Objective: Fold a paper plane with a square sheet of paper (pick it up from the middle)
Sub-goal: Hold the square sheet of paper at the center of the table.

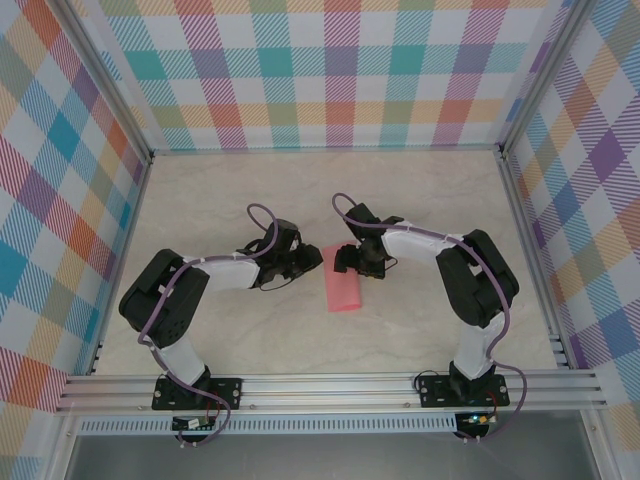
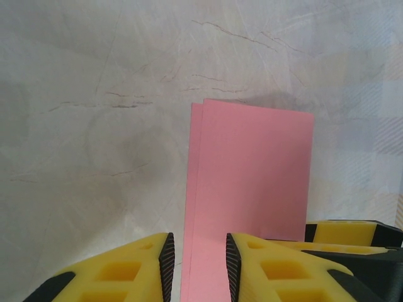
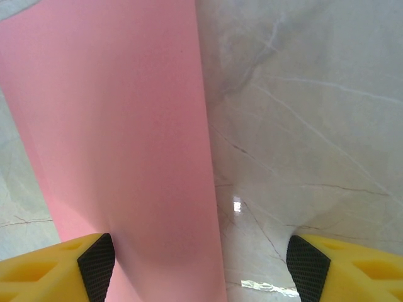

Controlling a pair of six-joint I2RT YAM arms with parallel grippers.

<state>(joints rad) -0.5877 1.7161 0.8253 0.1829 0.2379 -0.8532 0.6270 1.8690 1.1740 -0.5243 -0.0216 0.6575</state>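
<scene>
The square sheet of paper is salmon pink and lies flat on the table, folded into a long two-layer rectangle. Its far end sits between the two grippers. My left gripper is at the sheet's left side; in the left wrist view its jaws stand narrowly open over the sheet's left edge, gripping nothing. My right gripper is over the same end. Its jaws are wide open across the sheet's right edge. A paper plane is out of view.
The marble-look tabletop is walled by plaid panels on three sides, with a metal rail along the near edge. One yellow finger of the right gripper shows at the right of the left wrist view.
</scene>
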